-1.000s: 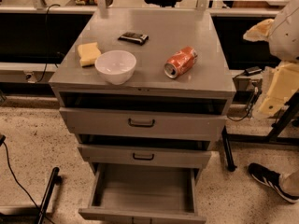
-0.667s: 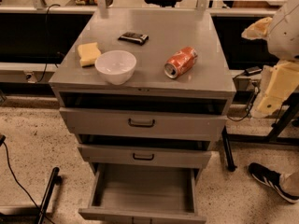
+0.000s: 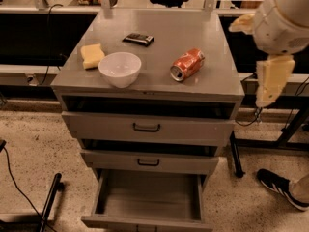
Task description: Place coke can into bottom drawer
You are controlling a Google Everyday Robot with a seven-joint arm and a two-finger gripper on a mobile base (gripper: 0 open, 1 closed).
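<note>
The coke can [image 3: 187, 65] lies on its side on the grey cabinet top [image 3: 159, 37], right of the middle, silver top facing front-left. The bottom drawer [image 3: 148, 197] is pulled open at the foot of the cabinet and its grey tray floor is bare. My gripper [image 3: 271, 79] hangs below the white arm joint at the right edge, beside the cabinet's right side, to the right of the can and apart from it. It holds nothing that I can see.
A white bowl [image 3: 119, 68], a yellow sponge [image 3: 91, 55] and a dark snack packet [image 3: 138, 39] also sit on the cabinet top. Two closed drawer fronts with black handles [image 3: 146, 127] are above the open drawer. A person's shoe [image 3: 279, 187] is on the floor at right.
The arm and gripper have shifted a little to the left, closer to the cabinet's right side. The can and the drawer have not moved.
</note>
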